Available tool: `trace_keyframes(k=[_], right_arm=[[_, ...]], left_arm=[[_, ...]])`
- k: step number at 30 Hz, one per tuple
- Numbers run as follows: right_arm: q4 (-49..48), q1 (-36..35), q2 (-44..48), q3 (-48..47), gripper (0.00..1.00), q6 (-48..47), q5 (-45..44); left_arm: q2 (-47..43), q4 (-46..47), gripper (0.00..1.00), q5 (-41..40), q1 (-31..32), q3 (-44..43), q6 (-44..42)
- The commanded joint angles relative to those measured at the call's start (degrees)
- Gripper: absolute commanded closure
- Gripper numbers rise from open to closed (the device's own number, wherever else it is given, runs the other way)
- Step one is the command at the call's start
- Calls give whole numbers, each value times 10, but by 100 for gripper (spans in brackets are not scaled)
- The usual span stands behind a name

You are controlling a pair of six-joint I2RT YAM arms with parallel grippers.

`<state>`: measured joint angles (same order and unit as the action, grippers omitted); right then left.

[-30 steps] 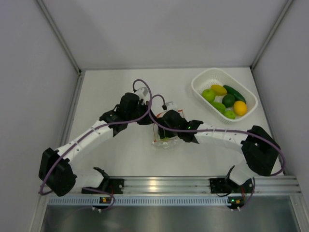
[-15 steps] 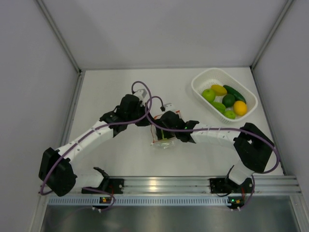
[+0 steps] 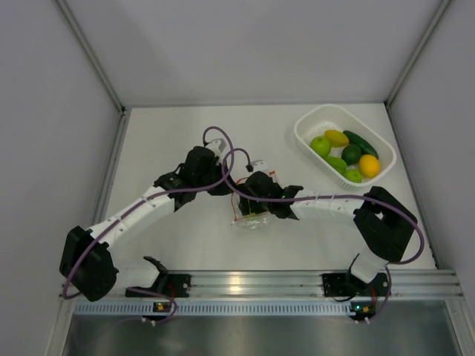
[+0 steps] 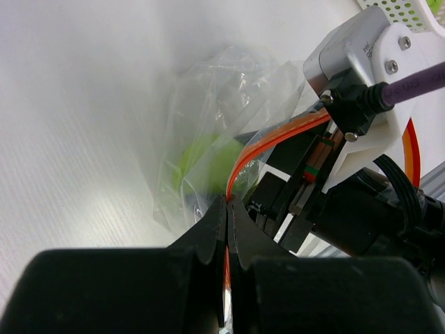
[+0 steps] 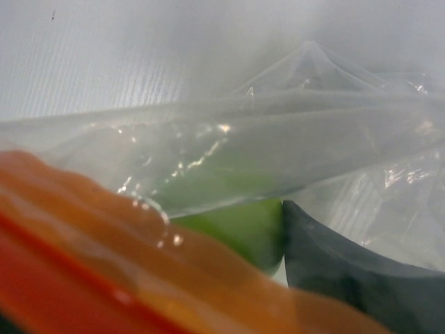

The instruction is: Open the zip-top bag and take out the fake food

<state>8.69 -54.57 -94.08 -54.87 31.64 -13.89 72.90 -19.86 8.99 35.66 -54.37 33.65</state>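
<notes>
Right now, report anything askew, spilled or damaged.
Nothing spilled or damaged. The zip-top bag is crumpled, its orange zip strip bowed where the left pincer pinches it. One green fake fruit sits inside; the other fake food fills the white basket.

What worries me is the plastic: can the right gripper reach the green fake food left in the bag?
Probably yes. The left gripper pinches the zip-top bag by its orange strip, and the right gripper has a finger beside the green fake food. Whether film lies between them is unclear.
</notes>
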Motion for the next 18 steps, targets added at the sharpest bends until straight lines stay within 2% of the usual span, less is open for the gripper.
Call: trace_keyframes(k=[1,4,18], right_arm=[[22,-4,-9,12,41,3,-10],[13,-6,17,20,44,3,-16],[13,-25,107,5,48,-42,-61]], left_arm=[[-20,64,100,93,22,-7,19],[-21,63,100,90,22,-6,19],[-32,63,100,94,22,-7,14]])
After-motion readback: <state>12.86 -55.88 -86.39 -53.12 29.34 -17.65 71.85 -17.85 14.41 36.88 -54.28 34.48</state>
